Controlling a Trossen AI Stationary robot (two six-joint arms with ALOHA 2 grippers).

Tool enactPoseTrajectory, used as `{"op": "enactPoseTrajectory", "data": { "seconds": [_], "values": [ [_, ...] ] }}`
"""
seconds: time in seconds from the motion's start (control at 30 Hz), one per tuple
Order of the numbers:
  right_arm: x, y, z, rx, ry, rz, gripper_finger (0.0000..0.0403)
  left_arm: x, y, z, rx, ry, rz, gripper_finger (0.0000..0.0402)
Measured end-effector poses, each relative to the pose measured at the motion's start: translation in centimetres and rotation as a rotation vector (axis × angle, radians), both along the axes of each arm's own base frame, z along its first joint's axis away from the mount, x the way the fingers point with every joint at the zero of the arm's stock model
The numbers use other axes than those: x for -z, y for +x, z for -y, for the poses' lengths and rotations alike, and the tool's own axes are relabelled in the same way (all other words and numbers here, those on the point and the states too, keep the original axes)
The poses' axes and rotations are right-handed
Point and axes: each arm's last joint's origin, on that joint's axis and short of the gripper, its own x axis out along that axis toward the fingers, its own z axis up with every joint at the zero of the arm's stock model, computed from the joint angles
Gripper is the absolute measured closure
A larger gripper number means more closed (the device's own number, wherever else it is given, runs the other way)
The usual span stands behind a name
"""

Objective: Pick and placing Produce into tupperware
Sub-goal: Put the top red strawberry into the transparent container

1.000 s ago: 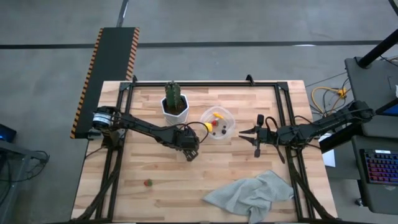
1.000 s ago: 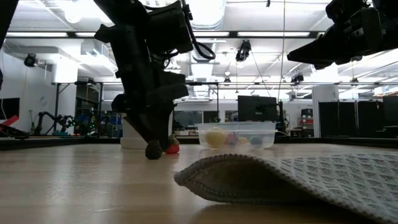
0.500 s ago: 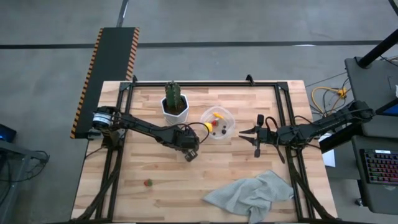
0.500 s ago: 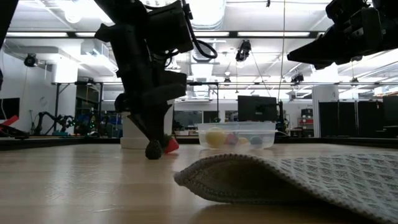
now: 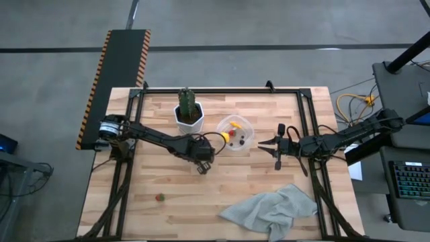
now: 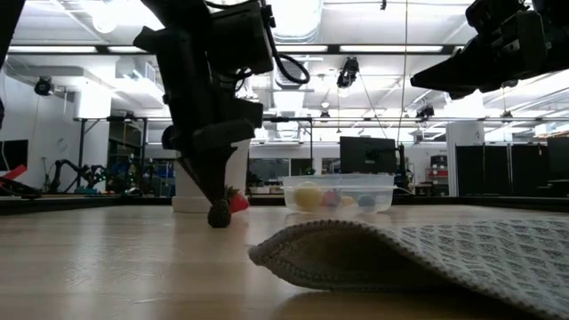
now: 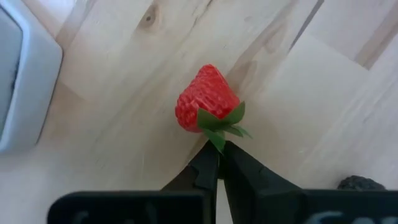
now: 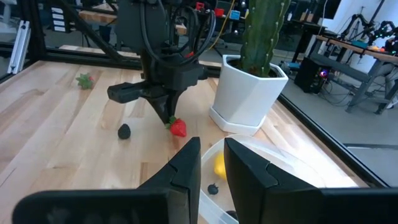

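Red strawberry (image 7: 206, 106) is hanging by its leaves from my left gripper (image 7: 217, 163), pinched tight beside the tupperware (image 5: 236, 133); right gripper (image 5: 263, 144) is waiting, fingers apart

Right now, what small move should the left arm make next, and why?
Probably lift a little and carry toward the tupperware. The left gripper appears shut on the strawberry only by its green leaves, just above the table, so it should move gently.
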Motion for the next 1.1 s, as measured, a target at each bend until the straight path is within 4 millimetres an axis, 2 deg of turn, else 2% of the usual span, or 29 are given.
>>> {"op": "enactPoseTrajectory", "data": {
  "seconds": [0.4, 0.73, 0.93, 1.1],
  "values": [
    [0.0, 0.0, 0.0, 0.0, 0.0, 0.0, 0.0339, -2.2, 1.3, 0.1, 0.072, 0.049, 0.036, 0.0401],
    [0.0, 0.0, 0.0, 0.0, 0.0, 0.0, 0.0339, -6.2, 3.6, 0.2, 0.185, 0.147, 0.149, 0.0401],
    [0.0, 0.0, 0.0, 0.0, 0.0, 0.0, 0.0339, -7.8, 4.8, -0.5, 0.257, 0.206, 0.237, 0.0402],
    [0.0, 0.0, 0.0, 0.0, 0.0, -0.001, 0.0339, -8.1, 5.6, -2.0, 0.261, 0.246, 0.267, 0.0402]
  ]
}}
